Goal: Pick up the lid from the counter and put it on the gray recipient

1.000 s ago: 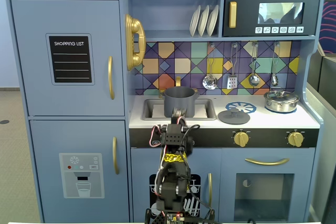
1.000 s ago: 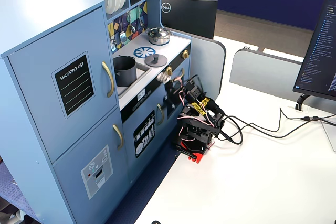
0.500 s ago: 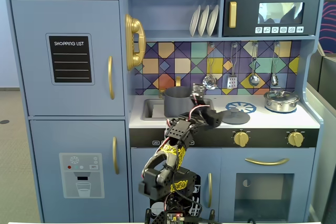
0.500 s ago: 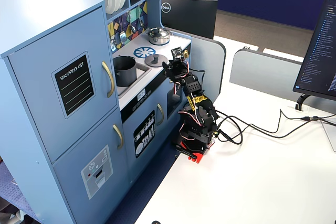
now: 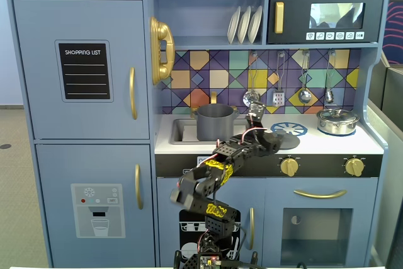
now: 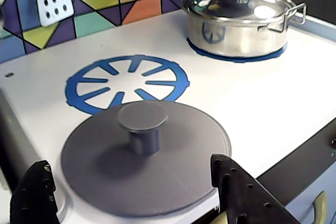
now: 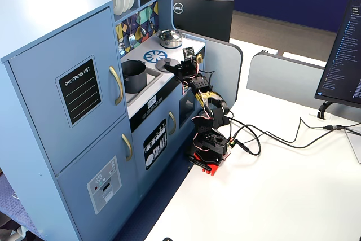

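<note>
Gripper (image 6: 131, 192) is wide open, holding nothing, fingers either side of the lid (image 6: 144, 163) lying on the counter (image 6: 252, 103). I'd drop lower, center on the knob (image 6: 142, 127), then squeeze.

1. Bare white counter (image 6: 273, 103) lies open between the flat dark gray matte lid (image 6: 144, 163) and the shiny steel pot with its silver lid (image 6: 239, 22), which stand well apart.
2. Hanging metal utensils (image 5: 305, 94) line the tiled back wall above the counter.
3. The cylindrical dark gray pot (image 5: 215, 121) sits uncovered in the sink recess, with the gold faucet (image 5: 213, 97) just behind it.
4. The black two-finger gripper (image 6: 131, 203) flanks the lid's near edge.
</note>
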You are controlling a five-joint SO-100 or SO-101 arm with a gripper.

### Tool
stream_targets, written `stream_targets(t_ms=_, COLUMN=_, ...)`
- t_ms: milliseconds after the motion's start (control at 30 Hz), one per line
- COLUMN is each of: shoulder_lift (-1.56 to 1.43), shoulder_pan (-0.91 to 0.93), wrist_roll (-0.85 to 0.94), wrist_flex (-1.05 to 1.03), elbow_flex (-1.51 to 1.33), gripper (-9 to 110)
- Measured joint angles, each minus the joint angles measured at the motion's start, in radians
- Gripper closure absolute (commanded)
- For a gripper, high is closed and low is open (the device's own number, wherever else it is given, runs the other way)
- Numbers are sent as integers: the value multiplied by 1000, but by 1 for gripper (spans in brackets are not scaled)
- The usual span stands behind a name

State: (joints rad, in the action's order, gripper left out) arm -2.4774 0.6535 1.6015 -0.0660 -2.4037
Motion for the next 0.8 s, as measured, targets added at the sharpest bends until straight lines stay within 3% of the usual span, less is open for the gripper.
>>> stream_targets(t_ms=400, shoulder_lift=293, shoulder_pan=0, wrist_roll=0, wrist_flex=221, elbow_flex=78, gripper=72)
stream_targets(t_ms=800, shoulder_lift=457, shoulder_pan=-2, wrist_roll=0, wrist_flex=272, elbow_flex=186, gripper=74)
